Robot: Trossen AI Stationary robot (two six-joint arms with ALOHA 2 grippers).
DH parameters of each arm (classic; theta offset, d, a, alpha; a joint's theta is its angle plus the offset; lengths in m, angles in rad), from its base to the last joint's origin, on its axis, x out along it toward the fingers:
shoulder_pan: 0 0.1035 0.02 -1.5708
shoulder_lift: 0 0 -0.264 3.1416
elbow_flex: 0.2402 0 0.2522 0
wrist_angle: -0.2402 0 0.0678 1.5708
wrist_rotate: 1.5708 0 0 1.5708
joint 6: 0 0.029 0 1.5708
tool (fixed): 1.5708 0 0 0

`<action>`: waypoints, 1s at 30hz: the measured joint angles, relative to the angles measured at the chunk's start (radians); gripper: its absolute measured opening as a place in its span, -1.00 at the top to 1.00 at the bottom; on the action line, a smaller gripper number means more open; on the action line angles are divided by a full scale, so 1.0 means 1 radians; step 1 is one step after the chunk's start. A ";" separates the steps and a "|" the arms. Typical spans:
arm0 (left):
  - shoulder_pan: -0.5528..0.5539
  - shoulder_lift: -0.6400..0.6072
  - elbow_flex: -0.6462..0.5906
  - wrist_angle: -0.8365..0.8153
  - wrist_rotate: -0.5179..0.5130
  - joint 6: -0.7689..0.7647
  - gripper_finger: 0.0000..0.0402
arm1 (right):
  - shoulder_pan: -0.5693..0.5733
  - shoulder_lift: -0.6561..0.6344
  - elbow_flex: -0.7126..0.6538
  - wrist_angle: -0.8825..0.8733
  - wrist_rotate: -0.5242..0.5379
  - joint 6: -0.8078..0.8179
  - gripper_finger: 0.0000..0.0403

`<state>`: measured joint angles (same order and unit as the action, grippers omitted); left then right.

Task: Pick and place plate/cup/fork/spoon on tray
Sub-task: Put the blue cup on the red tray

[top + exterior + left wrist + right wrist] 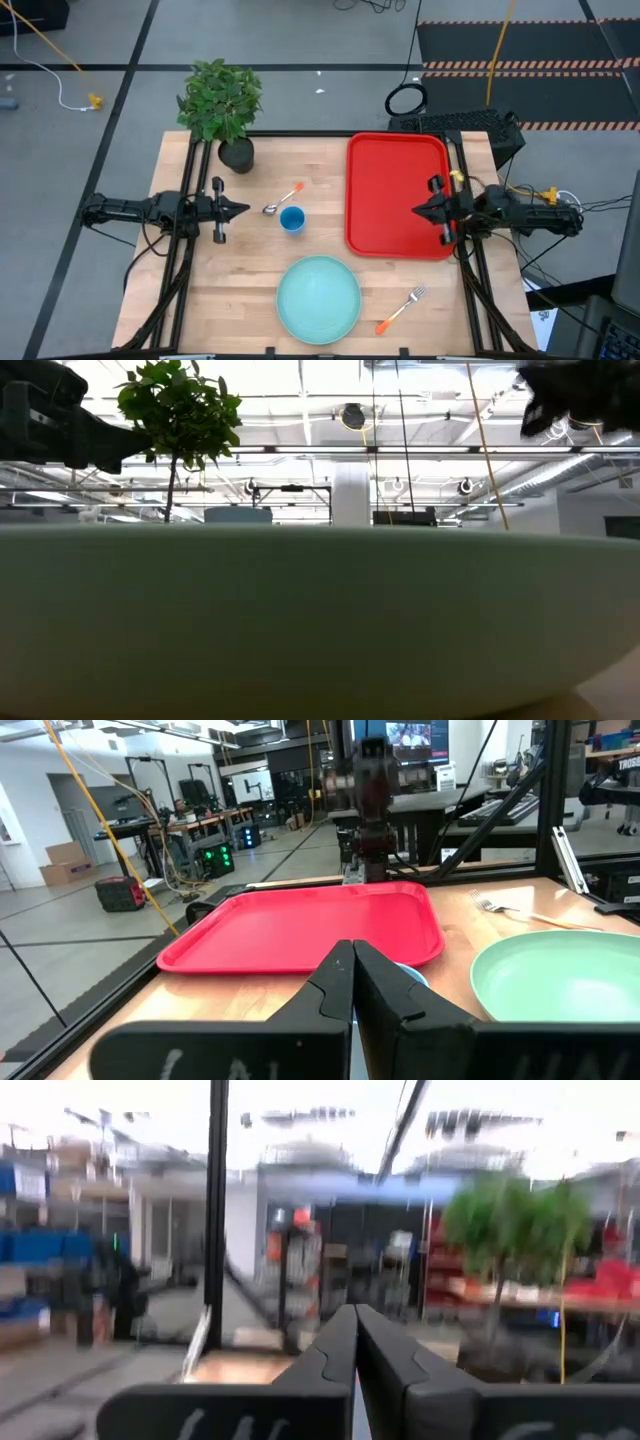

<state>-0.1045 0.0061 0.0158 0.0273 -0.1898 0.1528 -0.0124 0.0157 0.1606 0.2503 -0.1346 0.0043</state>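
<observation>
- The left end effector [243,209] is held at nine o'clock on the worktop [230,290], its fingers pressed together with nothing between them, as is seen in the left wrist view.
- The right end effector [418,210] is held at three o'clock, over the near right edge of the tray [395,195]; its fingers are likewise closed and empty in the right wrist view.
- No item is gripped, so the task is judged to stand at its start: a first pick has yet to be made.
- The spoon [281,200] is found just beside the left end effector's tip, towards the centre, with the cup [292,219] touching or nearly touching its bowl end.
- The next move is judged to call for the left fingers to be opened and lowered over the cup or spoon; care would be needed because the two lie so close together.
- The plate [318,298] is seen at six o'clock and is empty; the fork [401,309] lies near it at five o'clock, apart from it.
- The tray, at two o'clock, holds nothing, and nothing can be seen inside the cup.
- A potted plant [221,105] stands at eleven o'clock, well apart from the tray.
</observation>
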 joint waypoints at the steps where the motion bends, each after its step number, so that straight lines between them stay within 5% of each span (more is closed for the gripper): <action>1: 0.000 0.000 0.000 0.000 0.000 0.000 0.98 | 0.000 0.004 0.032 -0.018 0.000 0.000 1.00; 11: 0.000 0.000 -0.002 0.021 -0.001 0.000 0.98 | 0.000 0.202 0.347 -0.167 0.015 0.069 1.00; 23: 0.000 0.000 -0.003 0.027 -0.001 0.000 0.98 | 0.000 0.572 0.608 -0.269 0.168 0.079 1.00; 30: 0.000 0.000 -0.002 0.028 -0.001 0.000 0.98 | 0.000 0.777 0.811 -0.499 0.270 0.063 1.00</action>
<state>-0.1044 0.0063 0.0143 0.0555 -0.1905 0.1528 -0.0128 0.7930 0.9720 -0.2482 0.1353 0.0671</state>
